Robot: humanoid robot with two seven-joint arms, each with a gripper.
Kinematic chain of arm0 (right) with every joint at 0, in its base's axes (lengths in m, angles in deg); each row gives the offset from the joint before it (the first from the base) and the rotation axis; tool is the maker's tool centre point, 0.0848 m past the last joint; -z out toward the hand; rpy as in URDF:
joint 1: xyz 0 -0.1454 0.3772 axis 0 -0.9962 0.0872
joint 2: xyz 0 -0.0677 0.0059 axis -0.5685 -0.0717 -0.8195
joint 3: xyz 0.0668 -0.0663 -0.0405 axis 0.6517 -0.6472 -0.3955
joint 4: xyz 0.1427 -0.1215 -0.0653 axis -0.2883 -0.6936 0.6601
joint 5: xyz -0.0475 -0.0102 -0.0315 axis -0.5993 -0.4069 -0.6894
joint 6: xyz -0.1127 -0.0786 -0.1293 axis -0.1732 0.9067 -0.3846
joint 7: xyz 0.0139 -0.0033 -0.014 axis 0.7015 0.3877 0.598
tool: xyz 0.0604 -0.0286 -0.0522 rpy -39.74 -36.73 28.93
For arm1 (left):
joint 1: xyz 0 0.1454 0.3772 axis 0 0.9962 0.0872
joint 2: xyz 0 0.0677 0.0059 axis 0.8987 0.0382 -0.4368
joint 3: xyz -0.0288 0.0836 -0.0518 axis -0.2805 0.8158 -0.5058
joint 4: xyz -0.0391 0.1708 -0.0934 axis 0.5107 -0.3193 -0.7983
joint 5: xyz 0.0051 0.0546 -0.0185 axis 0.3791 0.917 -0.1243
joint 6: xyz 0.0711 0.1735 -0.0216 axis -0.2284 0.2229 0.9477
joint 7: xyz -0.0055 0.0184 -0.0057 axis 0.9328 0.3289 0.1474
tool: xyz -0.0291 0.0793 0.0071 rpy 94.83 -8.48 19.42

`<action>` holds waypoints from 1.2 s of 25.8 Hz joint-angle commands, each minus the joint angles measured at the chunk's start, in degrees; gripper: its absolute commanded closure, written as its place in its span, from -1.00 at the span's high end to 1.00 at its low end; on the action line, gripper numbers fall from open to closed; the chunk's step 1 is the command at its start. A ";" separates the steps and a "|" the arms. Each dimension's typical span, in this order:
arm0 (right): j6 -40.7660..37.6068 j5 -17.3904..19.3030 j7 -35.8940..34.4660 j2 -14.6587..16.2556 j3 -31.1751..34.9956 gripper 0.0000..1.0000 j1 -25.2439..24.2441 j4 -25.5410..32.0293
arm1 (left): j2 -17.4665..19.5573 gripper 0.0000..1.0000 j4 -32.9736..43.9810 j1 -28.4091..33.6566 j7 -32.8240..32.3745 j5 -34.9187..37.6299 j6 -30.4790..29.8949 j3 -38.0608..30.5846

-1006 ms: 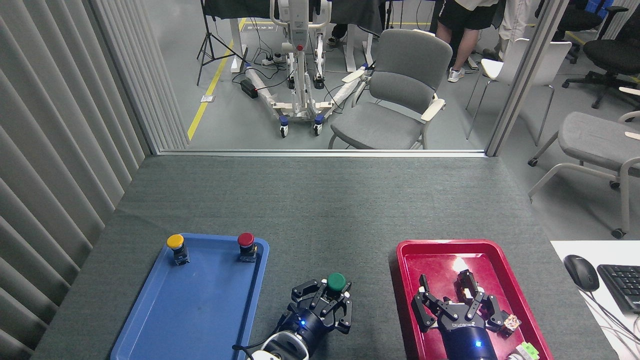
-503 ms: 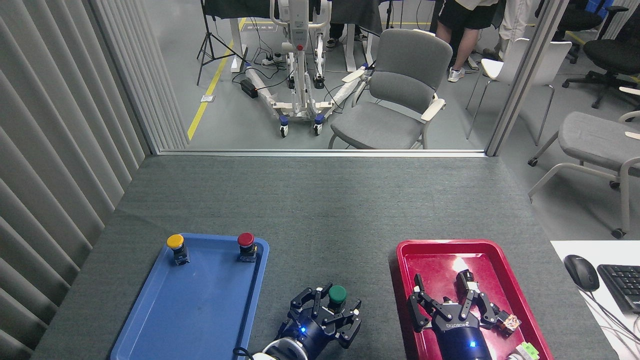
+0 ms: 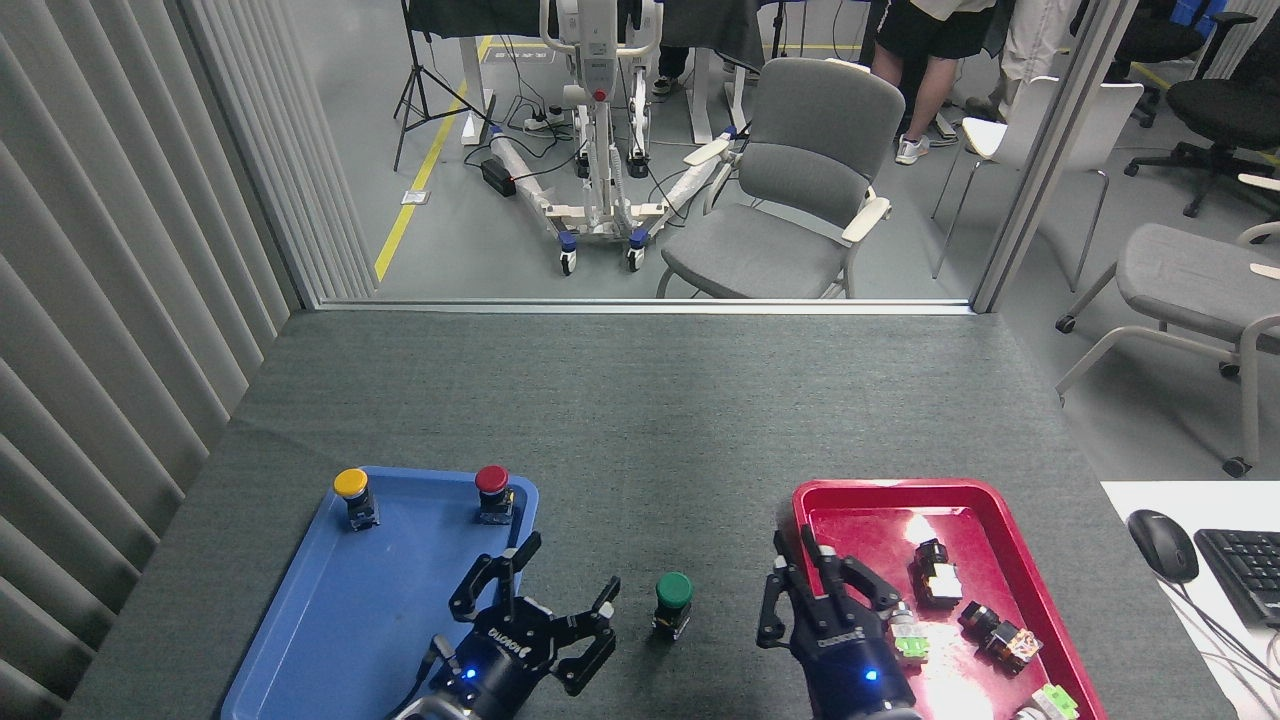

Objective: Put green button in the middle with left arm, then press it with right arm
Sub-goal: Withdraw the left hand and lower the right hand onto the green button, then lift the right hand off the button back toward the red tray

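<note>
Green button (image 3: pixel 673 602) upright on the bare grey cloth of the middle (image 3: pixel 640 440), between blue tray (image 3: pixel 300 640) and red tray (image 3: pixel 1040 640), touching neither. Left gripper (image 3: pixel 535 610) just beside it on the tray side, fingers spread wide and empty, apart from the cap, hanging over the blue tray's near right corner. Right gripper (image 3: pixel 815 585) on the other side, over the red tray's left rim, fingers loosely splayed, grasping nothing. Yellow button (image 3: pixel 352 497) and red button (image 3: pixel 491 492) standing at the blue tray's far edge. Several small parts (image 3: pixel 935 585) scattered in the red tray. Mouse (image 3: pixel 1162 545) and keyboard (image 3: pixel 1245 570) off to the right.
</note>
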 commanded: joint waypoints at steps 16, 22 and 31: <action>1.07 0.37 4.82 -3.02 -10.32 -1.00 4.18 -15.00 | 2.28 0.98 4.77 8.96 -0.68 -0.09 0.81 -23.59; 4.32 1.16 -4.85 -4.69 -10.06 -0.35 4.27 -9.03 | 2.11 0.98 4.69 8.87 -0.77 -0.27 0.81 -24.91; 8.37 4.85 -12.76 -4.16 -3.56 1.00 1.37 -3.58 | 5.27 0.98 3.63 8.78 -0.41 -15.21 0.90 -26.58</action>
